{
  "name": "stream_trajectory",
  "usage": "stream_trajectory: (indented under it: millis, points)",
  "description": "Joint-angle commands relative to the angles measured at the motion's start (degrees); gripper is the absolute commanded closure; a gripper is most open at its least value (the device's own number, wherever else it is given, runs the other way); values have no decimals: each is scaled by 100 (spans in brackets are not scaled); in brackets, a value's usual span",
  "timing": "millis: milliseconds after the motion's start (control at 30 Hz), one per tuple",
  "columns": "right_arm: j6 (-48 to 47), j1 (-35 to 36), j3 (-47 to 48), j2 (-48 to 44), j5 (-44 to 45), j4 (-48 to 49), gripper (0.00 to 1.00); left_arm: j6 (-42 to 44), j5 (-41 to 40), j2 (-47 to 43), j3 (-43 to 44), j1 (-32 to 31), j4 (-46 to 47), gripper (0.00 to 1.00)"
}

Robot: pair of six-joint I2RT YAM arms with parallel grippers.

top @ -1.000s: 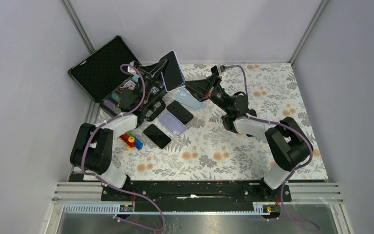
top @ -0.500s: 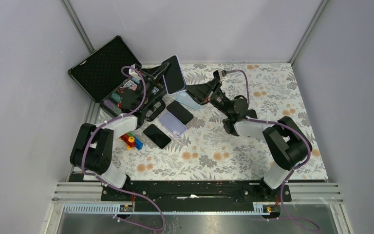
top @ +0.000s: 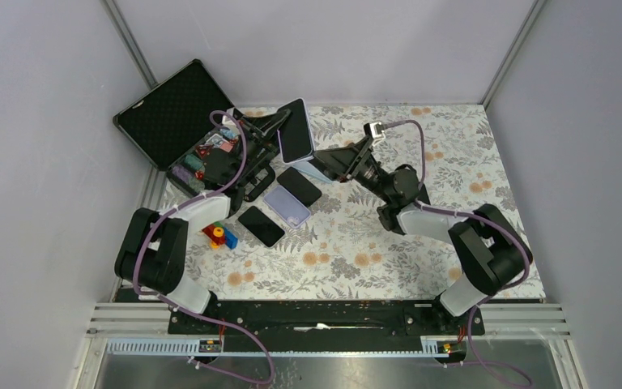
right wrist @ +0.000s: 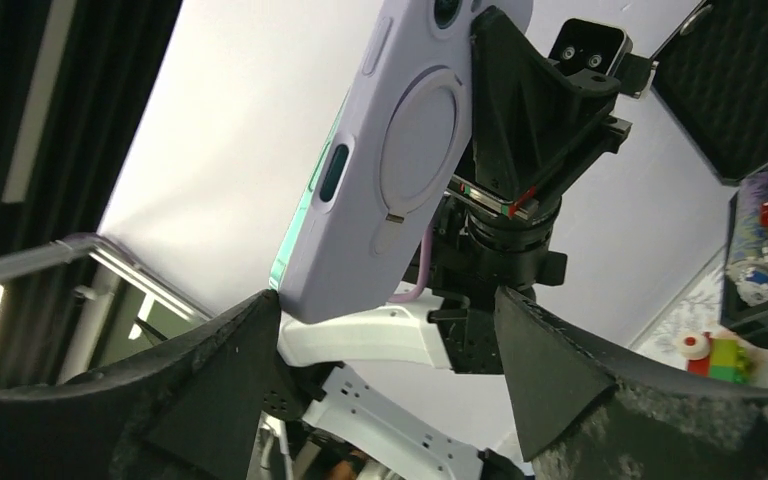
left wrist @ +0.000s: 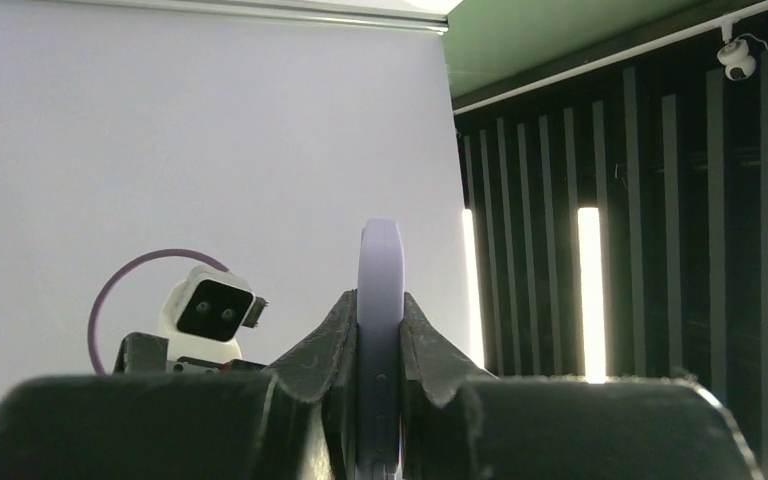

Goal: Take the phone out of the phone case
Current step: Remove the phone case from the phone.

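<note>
A phone in a lavender phone case is held upright in the air above the back of the table. My left gripper is shut on its edge; the left wrist view shows the case edge-on, squeezed between both fingers of that gripper. In the right wrist view the back of the case shows, with the phone's teal edge along one side. My right gripper stands open just below the case's lower corner; its left fingertip is close to that corner, and nothing is between the fingers.
An open black carry case with small items lies at the back left. On the floral cloth lie two dark phones, a lavender case, a pale blue case and toy blocks.
My right gripper has opened wide and its arm has shifted a little to the right. The left gripper has carried the cased phone slightly to the right.
</note>
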Motion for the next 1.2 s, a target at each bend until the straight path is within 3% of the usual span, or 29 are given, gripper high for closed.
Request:
stream_trajectory:
  millis: [0,300,433,600,700,867,1167]
  points:
    - [-1018,-18,-323,-579,-46,-61,15,-107,22,-357,81,-41,499,100]
    - [-1929,58,-831,-1107,82,-196,13,128,-9,-424,10,-15,291,100]
    - [-2782,525,-703,-1430,470,-1242,14,528,-19,-605,-14,-15,-70,100]
    - [-4430,1503,-383,-1810,1947,-2561,14,1075,-86,-1006,-129,-15,-777,100]
    - [-4591,1645,-363,-1562,2450,-2090,15,1339,-215,-1317,-213,-24,-1228,100]
    - [-4574,1709,-157,-1121,2488,-1509,19,1679,-344,-1740,-249,-24,-1725,100]
    - [-5026,1948,-80,-856,2532,-570,19,1802,-421,-1808,-267,-32,-1757,100]
